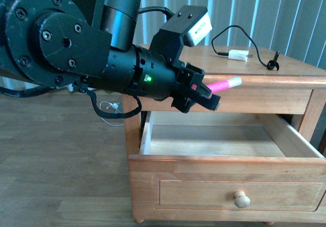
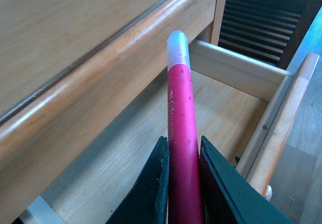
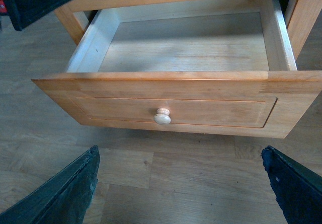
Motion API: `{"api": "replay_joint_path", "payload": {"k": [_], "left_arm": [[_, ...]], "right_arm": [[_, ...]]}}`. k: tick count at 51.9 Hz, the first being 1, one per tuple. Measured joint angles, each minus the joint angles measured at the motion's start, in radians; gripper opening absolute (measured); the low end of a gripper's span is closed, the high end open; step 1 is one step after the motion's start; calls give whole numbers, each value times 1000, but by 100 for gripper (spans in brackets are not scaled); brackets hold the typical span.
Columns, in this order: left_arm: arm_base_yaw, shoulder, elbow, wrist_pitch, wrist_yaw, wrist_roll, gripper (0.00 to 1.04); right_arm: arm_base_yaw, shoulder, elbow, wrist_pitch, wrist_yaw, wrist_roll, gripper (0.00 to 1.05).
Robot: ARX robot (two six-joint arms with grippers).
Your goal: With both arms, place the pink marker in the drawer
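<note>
Nearest to me, my right gripper point(image 3: 179, 156) hangs over the wooden floor point(image 3: 201, 178) just in front of the drawer point(image 1: 224, 163), its jaws spread wide with nothing between them. I judge it sits there because the pulling job is done: the drawer stands well out from the nightstand, its round knob point(image 1: 242, 200) free and its pale inside bare, so the way down is open.

Further in and to the left, my left arm point(image 1: 76, 43) reaches across, and my left gripper point(image 1: 204, 92) is pinching the pink marker point(image 1: 224, 85) by its lower barrel. The marker is in the air above the drawer's far-left part, touching neither its floor nor its walls, with its white end pointing right and slightly up, just in front of the counter point(image 1: 285, 71) edge. Held that high, at about the level of the counter's lip or above, it has a long drop once I let go (I would first tip it away from the overhang).

Pale lettering runs along the pink barrel in the left wrist view, but I cannot read it. I see no brand on the furniture.

Farthest off, on the counter, a white charger plug point(image 1: 238, 55) lies well clear of all this
</note>
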Motion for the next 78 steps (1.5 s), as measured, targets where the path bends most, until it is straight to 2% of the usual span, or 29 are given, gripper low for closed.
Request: {"api": "replay_joint_path", "payload": {"k": [13,22,29,36,41,49,56,68,74,78], "left_arm": [[-25,108,38,2,-74,12,15],[-25,127,40,59,-161,11,44],[-18,100,20,108,-282,-13,66],[0,-32,-96,86,-438,-50,89],[28,-157,-204,122,-491,-97,101],[103,-386,-386,142,-548,-187,99],[176,-662,-620,129,-597,-278,99],[180,-1046,-906,-2,-689,-375,99],[181,-1178,-981,-50,-752,-409,99],[184,-1242,-1009,-80,-759,-436,99]], "right_arm": [[0,0,0,0,0,0,96],[0,0,0,0,0,0,96],[0,0,0,0,0,0,96],[0,0,0,0,0,0,96],[0,0,0,0,0,0,96],[0,0,0,0,0,0,96],[0,0,0,0,0,0,96],[0,0,0,0,0,0,96],[0,0,0,0,0,0,96],[0,0,0,0,0,0,96]]}}
